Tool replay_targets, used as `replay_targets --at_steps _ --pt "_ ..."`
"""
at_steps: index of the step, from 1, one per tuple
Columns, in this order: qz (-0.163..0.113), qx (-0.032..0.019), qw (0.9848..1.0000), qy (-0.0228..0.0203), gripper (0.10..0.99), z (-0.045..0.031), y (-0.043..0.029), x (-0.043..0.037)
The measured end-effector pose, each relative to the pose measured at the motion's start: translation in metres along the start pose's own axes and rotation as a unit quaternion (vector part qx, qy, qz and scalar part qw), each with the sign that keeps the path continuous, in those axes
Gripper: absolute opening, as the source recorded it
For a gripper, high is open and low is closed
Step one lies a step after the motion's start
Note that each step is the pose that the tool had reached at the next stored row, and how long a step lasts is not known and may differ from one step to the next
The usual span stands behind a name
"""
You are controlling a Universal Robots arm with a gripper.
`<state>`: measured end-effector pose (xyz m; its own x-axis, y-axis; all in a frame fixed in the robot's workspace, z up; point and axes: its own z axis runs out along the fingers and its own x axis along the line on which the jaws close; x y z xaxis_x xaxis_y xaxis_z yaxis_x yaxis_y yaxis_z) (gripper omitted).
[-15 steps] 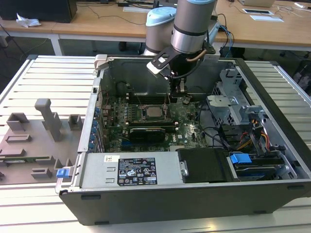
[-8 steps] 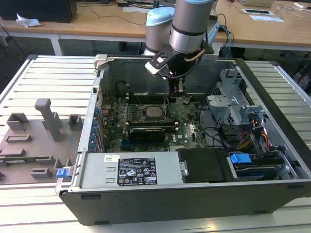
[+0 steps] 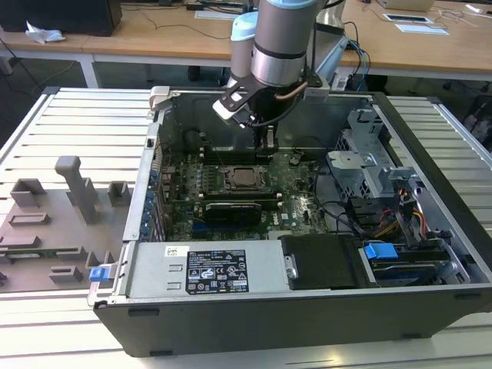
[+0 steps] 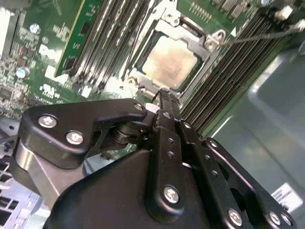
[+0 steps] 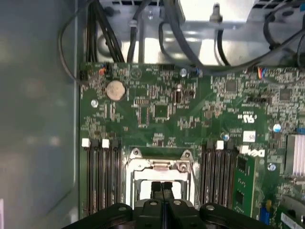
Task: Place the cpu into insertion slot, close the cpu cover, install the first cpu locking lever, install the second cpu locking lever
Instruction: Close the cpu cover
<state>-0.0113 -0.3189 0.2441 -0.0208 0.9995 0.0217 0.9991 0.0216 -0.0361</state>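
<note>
Black metal tool [image 4: 163, 95]: fingers pressed together, empty. Small flat silver-grey square cpu [image 4: 169, 62]: just beyond the tool's tips, seated inside the thin silver metal frame cpu cover [image 4: 185, 31]. Judged light, rigid, fragile underneath; hold by opposite edges.

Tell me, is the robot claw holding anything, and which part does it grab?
Nothing is held. The gripper is shut on nothing, close to the cpu cover; the cpu lies framed by that cover.

cpu [image 4: 169, 62] in insertion slot [image 4: 142, 80], between memory slots [image 4: 109, 43]
</note>
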Motion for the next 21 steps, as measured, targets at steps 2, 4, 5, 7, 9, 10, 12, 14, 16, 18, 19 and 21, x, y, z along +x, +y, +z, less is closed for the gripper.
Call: replay_targets --at_steps 2,4,5,7,9,10,12,14,16,18,19,21 --pt "0.0 0.0 1.0 0.0 0.106 0.0047 -0.0044 0.0" --pt "0.0 0.0 1.0 0.0 0.106 0.01 -0.0084 0.0" --pt "0.0 0.0 1.0 0.0 0.106 0.0125 -0.0113 0.0" --pt "0.0 0.0 1.0 0.0 0.106 0.0165 -0.0161 0.0" --pt "0.0 0.0 1.0 0.0 0.106 0.0235 -0.0252 0.0001" --pt "0.0 0.0 1.0 0.0 0.106 0.0266 -0.0304 0.0001" --pt "0.0 -0.0002 1.0 0.0 0.106 0.0308 -0.0391 0.0002" --pt "0.0 -0.0002 1.0 0.0 0.106 0.0347 -0.0467 0.0003" --pt "0.0 -0.0003 1.0 0.0001 0.106 0.0374 -0.0492 0.0003" --pt "0.0 -0.0002 1.0 0.0 0.106 0.0386 -0.0506 0.0002" --pt "0.0 -0.0003 1.0 0.0 0.106 0.039 -0.051 0.0002" --pt "0.0 -0.0003 1.0 0.0005 0.106 0.0407 -0.051 0.0002"
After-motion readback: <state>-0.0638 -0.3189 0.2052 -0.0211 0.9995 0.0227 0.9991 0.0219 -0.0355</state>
